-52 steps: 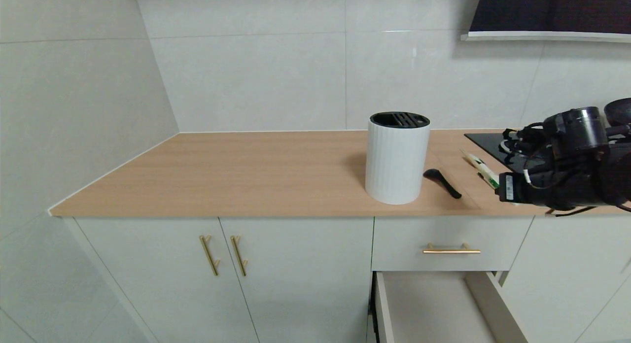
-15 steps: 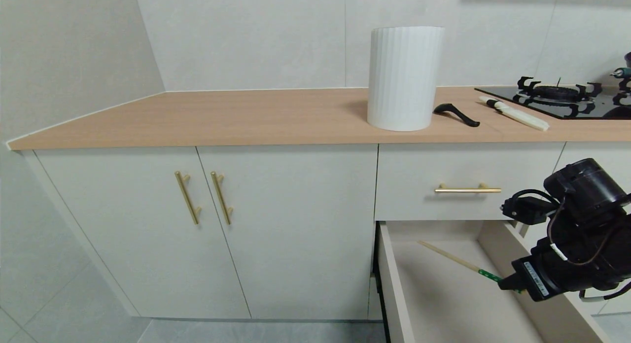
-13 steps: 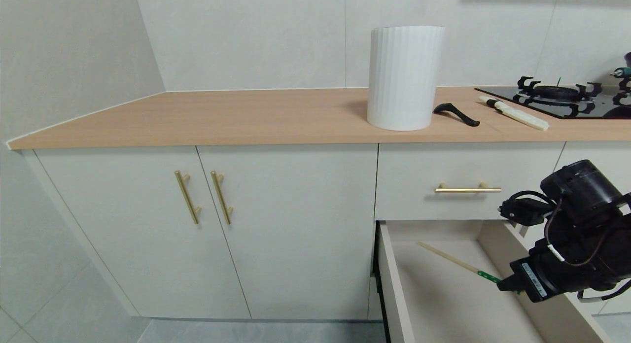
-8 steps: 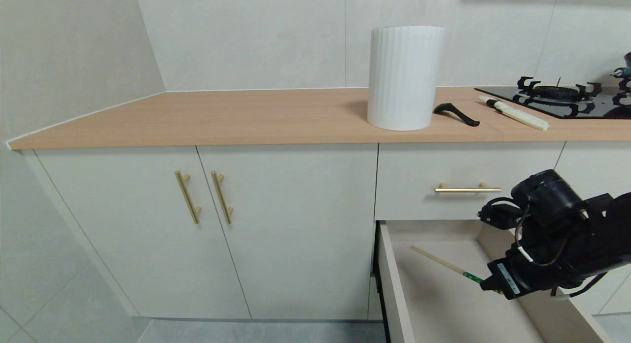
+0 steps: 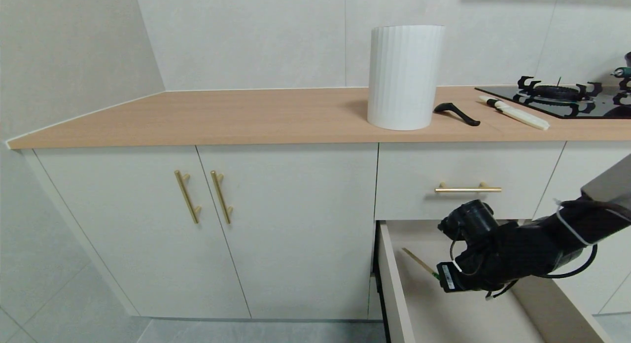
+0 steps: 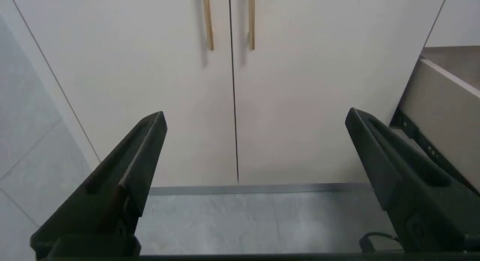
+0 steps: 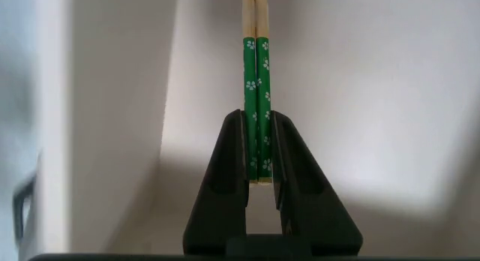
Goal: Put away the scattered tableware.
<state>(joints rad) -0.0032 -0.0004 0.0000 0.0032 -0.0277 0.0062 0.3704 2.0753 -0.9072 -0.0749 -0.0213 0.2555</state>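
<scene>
The right gripper point(image 5: 442, 279) is low inside the open drawer point(image 5: 392, 289), under the front edge of the surface point(image 5: 222, 119). Its fingers point(image 7: 225, 152) are pressed together on the green ends of a pair of chopsticks point(image 7: 255, 58). The bare wooden tips poke out past the gripper toward the drawer's back left corner. I cannot tell if the tips touch the drawer's floor. The left gripper point(image 6: 255, 122) is spread wide, holds nothing, and faces the cupboard doors point(image 6: 300, 88) down near the floor. On the surface stand a tall white ribbed holder point(image 5: 404, 77), a black spoon point(image 5: 456, 112) just beside it, and a long white utensil point(image 5: 515, 114) near the stove point(image 5: 557, 94). The holder's inside is hidden.
</scene>
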